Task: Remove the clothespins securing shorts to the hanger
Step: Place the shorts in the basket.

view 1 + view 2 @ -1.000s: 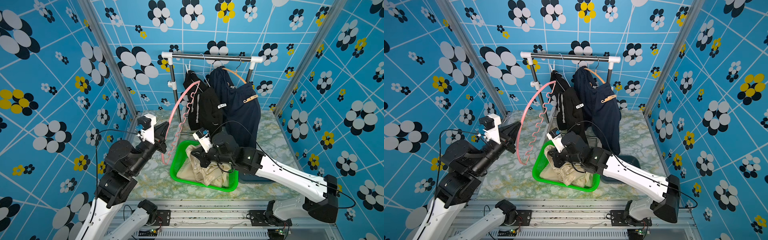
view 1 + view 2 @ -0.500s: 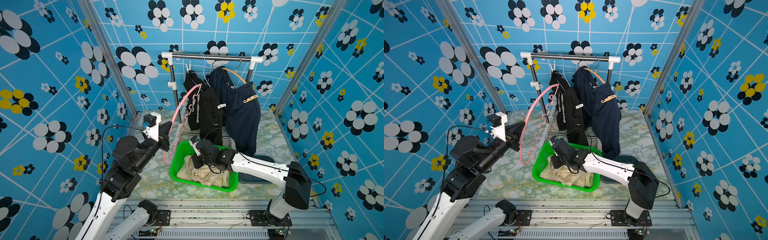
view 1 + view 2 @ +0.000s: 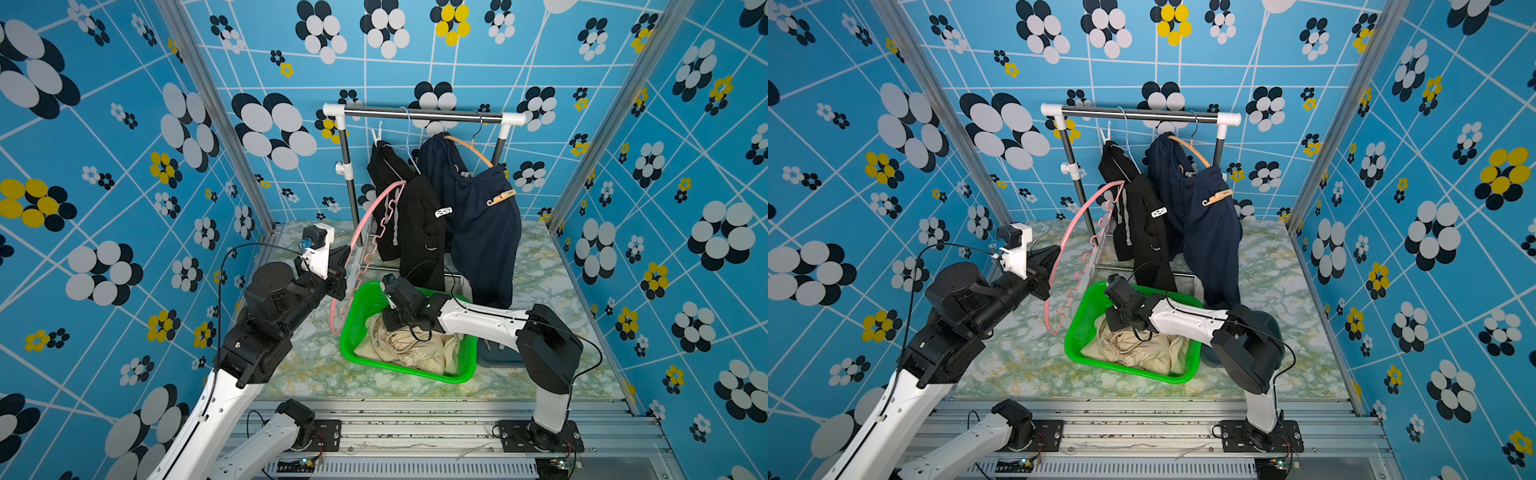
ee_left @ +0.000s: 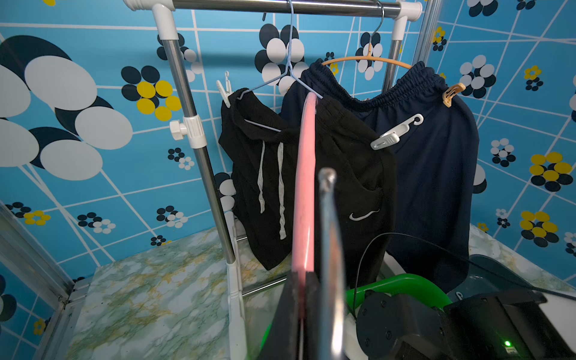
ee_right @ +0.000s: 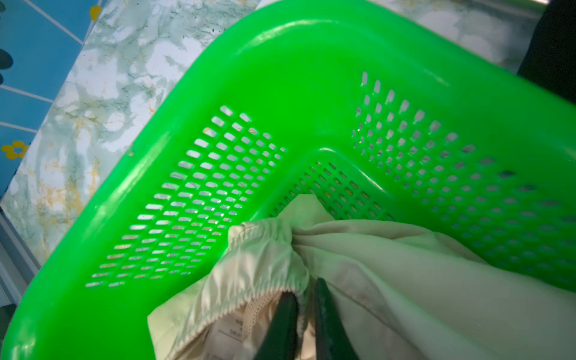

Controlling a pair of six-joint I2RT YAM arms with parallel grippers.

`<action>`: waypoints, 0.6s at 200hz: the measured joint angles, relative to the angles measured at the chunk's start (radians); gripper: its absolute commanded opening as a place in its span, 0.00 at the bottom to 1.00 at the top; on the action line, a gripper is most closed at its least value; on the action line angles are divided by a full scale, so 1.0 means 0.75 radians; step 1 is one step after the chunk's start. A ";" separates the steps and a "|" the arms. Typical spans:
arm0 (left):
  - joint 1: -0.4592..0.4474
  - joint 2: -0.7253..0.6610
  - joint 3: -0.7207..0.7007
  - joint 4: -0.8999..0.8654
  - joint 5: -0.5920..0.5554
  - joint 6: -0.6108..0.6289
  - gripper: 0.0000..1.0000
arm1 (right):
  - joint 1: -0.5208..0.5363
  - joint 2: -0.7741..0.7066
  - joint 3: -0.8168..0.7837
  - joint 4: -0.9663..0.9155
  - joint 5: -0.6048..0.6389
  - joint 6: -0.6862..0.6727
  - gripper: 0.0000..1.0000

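Observation:
My left gripper is shut on a bare pink hanger, whose far end reaches the black shorts on the rack. A white clothespin clips those shorts, and another white clothespin sits at their upper corner. A tan clothespin holds the navy shorts to an orange hanger. My right gripper is down in the green basket, opening around the waistband of the beige shorts.
The rack's steel rail spans the back on two posts. A blue wire hanger carries the black shorts. A dark grey bin sits to the right of the basket, partly behind my right arm. Patterned walls close in on three sides.
The right arm has folded and brought the beige shorts down into the basket's left end. The left gripper has carried the pink hanger a little toward the rack.

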 measured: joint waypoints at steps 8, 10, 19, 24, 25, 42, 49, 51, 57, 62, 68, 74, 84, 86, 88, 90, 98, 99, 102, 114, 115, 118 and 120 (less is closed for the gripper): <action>0.001 0.002 -0.006 -0.004 -0.001 0.000 0.00 | 0.000 0.006 0.006 -0.001 -0.002 -0.003 0.31; 0.002 0.003 -0.008 -0.004 -0.001 0.000 0.00 | 0.000 0.007 0.008 -0.002 -0.002 0.002 0.32; 0.006 0.005 -0.012 -0.013 -0.001 0.000 0.00 | -0.001 0.007 0.014 -0.009 -0.005 0.004 0.36; 0.009 0.007 -0.014 -0.018 -0.001 0.000 0.00 | -0.002 0.006 0.019 -0.015 -0.007 0.001 0.39; 0.010 0.007 -0.014 -0.019 -0.001 0.000 0.00 | -0.002 0.005 0.021 -0.016 -0.007 0.001 0.39; 0.020 0.007 -0.019 -0.033 -0.005 0.000 0.00 | -0.003 -0.009 0.029 -0.035 -0.013 -0.014 0.52; 0.024 0.007 -0.019 -0.042 -0.006 0.001 0.00 | -0.003 -0.026 0.027 -0.047 -0.018 -0.021 0.52; 0.025 0.007 -0.019 -0.044 -0.006 0.001 0.00 | -0.003 -0.033 0.027 -0.050 -0.019 -0.015 0.52; 0.030 0.007 -0.019 -0.053 -0.007 0.001 0.00 | -0.003 -0.056 0.023 -0.062 -0.023 -0.022 0.52; 0.033 0.007 -0.019 -0.061 -0.007 0.001 0.00 | -0.003 -0.081 0.019 -0.070 -0.026 -0.024 0.52; 0.037 0.007 -0.019 -0.070 -0.007 0.001 0.00 | -0.003 -0.118 0.013 -0.081 -0.028 -0.026 0.52; 0.042 0.005 -0.019 -0.082 -0.006 0.001 0.00 | -0.003 -0.156 0.005 -0.091 -0.031 -0.028 0.52; 0.045 0.001 -0.022 -0.102 -0.007 0.001 0.00 | -0.003 -0.238 -0.015 -0.108 -0.038 -0.028 0.53; 0.046 -0.001 -0.023 -0.106 -0.007 0.001 0.00 | -0.003 -0.250 -0.019 -0.107 -0.037 -0.028 0.53; 0.047 -0.002 -0.024 -0.108 -0.007 0.001 0.00 | -0.003 -0.268 -0.025 -0.109 -0.038 -0.028 0.53; 0.047 -0.003 -0.025 -0.111 -0.006 0.001 0.00 | -0.003 -0.287 -0.030 -0.113 -0.040 -0.028 0.53; 0.051 -0.009 -0.027 -0.127 -0.005 0.001 0.00 | -0.002 -0.359 -0.048 -0.129 -0.041 -0.028 0.51; 0.051 -0.009 -0.028 -0.130 -0.005 0.001 0.00 | -0.002 -0.365 -0.049 -0.130 -0.040 -0.028 0.51; 0.051 -0.011 -0.028 -0.136 -0.005 0.001 0.00 | 0.001 -0.387 -0.056 -0.136 -0.040 -0.028 0.50; 0.055 -0.017 -0.028 -0.157 -0.004 0.001 0.00 | 0.008 -0.478 -0.082 -0.163 -0.036 -0.031 0.42; 0.055 -0.017 -0.028 -0.160 -0.004 0.001 0.00 | 0.009 -0.486 -0.085 -0.168 -0.036 -0.026 0.41; 0.056 -0.019 -0.028 -0.164 -0.004 0.001 0.00 | 0.013 -0.505 -0.090 -0.179 -0.036 -0.030 0.39; 0.056 -0.020 -0.028 -0.169 -0.004 0.001 0.00 | 0.016 -0.517 -0.093 -0.184 -0.033 -0.031 0.38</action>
